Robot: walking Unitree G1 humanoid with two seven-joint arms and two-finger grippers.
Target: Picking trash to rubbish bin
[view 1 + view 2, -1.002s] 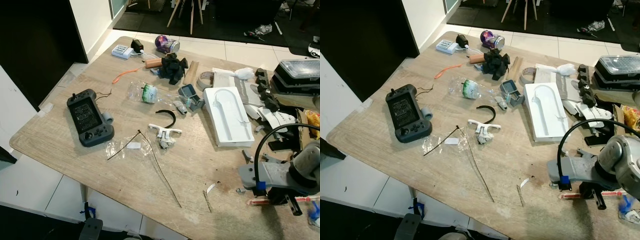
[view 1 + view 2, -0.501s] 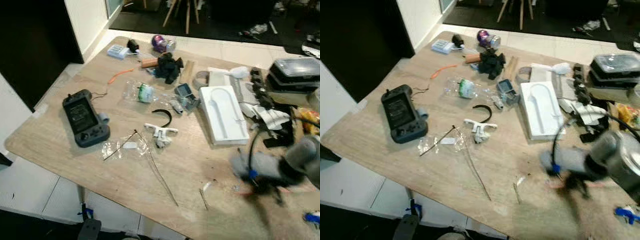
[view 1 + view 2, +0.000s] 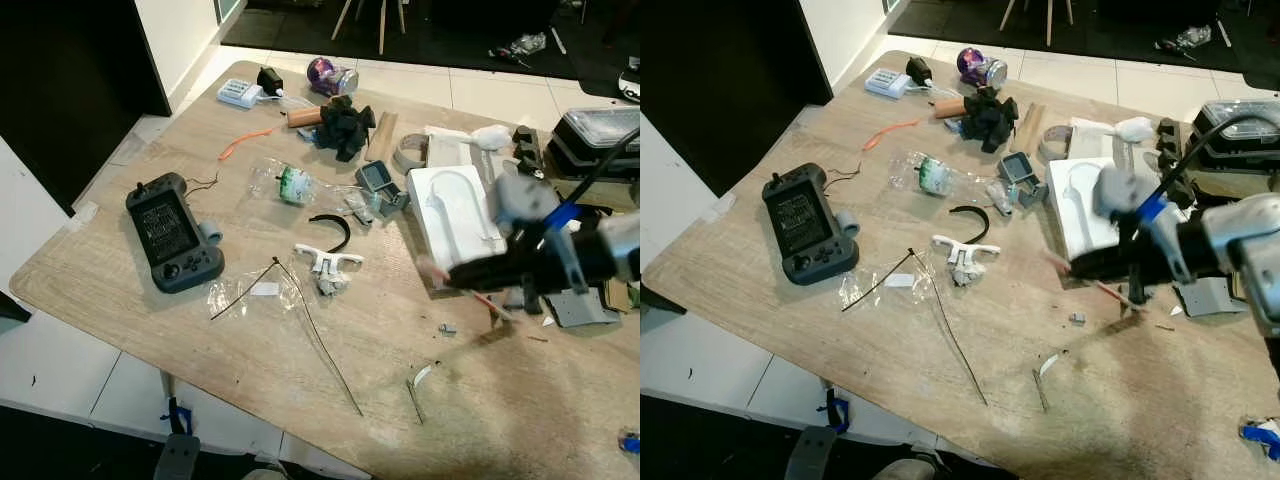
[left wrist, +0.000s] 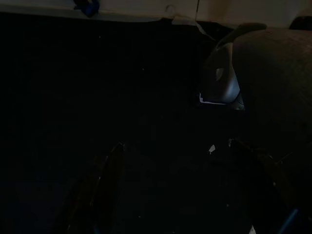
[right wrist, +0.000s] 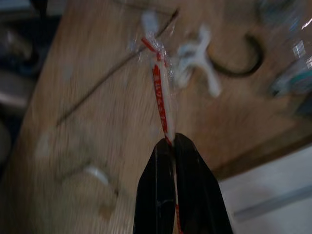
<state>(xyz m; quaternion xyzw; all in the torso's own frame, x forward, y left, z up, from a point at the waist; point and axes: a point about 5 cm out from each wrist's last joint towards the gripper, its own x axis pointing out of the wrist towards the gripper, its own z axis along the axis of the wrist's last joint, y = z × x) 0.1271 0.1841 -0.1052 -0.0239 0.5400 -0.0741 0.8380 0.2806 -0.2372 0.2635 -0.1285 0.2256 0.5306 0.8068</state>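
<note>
While the right gripper (image 5: 171,141) hangs above the wooden table (image 3: 130,260) toward its right edge, its two black fingers (image 5: 158,185) are pressed together on a thin red-and-white wrapper (image 5: 161,97), a straw-like strip of trash that sticks out past the fingertips and is lifted off the tabletop. From the head camera the arm is blurred, reaching in front of the white foam tray (image 3: 450,215). Near the table's left edge lies a dark handheld game console (image 3: 172,232). Toward the middle sit a crumpled clear plastic bottle (image 3: 285,185), a clear plastic bag (image 3: 250,292) with a long thin wire (image 3: 320,345) beside it, and a white plastic clip (image 3: 328,265). A purple can (image 3: 333,77) lies at the far edge. The left gripper's view is very dark (I cannot tell how its fingers stand).
</note>
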